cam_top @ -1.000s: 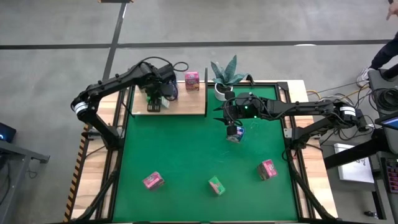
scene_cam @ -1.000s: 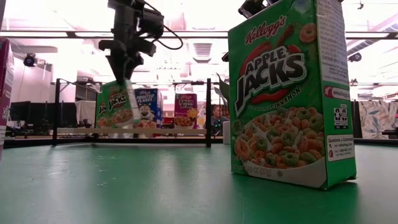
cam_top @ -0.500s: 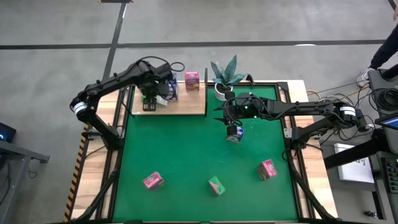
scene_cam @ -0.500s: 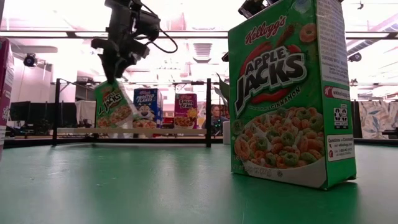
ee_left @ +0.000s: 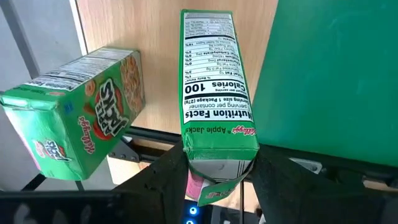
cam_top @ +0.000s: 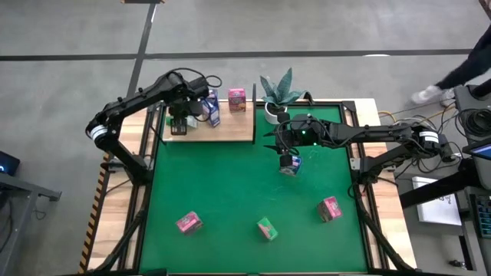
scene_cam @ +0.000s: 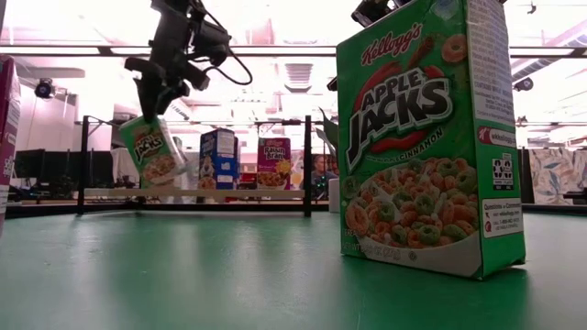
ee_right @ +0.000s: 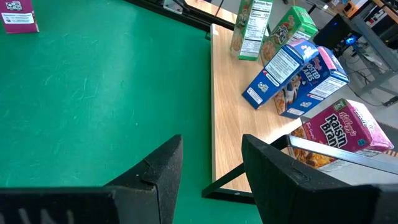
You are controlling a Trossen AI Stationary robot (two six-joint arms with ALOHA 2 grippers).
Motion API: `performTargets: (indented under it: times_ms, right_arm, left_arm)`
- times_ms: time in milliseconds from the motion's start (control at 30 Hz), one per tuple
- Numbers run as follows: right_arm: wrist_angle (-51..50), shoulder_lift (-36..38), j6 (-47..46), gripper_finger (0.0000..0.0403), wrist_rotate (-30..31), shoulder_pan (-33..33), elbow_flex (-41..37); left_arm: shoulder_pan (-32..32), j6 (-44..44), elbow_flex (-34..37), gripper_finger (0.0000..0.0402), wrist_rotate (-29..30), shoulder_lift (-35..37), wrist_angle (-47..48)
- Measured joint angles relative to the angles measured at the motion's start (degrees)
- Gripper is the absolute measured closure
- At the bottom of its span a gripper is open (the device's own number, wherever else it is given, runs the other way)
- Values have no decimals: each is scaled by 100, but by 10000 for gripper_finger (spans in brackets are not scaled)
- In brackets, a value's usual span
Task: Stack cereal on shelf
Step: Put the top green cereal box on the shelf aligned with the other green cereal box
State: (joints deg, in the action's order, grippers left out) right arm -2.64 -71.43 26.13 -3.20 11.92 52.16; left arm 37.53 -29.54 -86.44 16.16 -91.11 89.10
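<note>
Upper left of the high view, the left gripper [cam_top: 178, 123] pinches a green carton [scene_cam: 150, 152], tilted, above the shelf [cam_top: 230, 129]. Centre frame, the right gripper [cam_top: 288, 162] hovers over the table [cam_top: 230, 192], fingers parted, nothing between them.

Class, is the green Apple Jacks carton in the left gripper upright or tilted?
Tilted: in the low view the Apple Jacks carton hangs slanted from the left gripper, above the shelf.
</note>
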Motion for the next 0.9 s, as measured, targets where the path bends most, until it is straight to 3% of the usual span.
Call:
performTargets:
  times_ms: [367, 900]
  right_arm:
    - [15, -1, 67, 246, 0, 0, 0]
    - [21, -1, 101, 248, 0, 0, 0]
  left_arm:
    - [228, -139, -1, 256, 704, -309, -135]
    - [235, -146, -10, 255, 880, -577, -392]
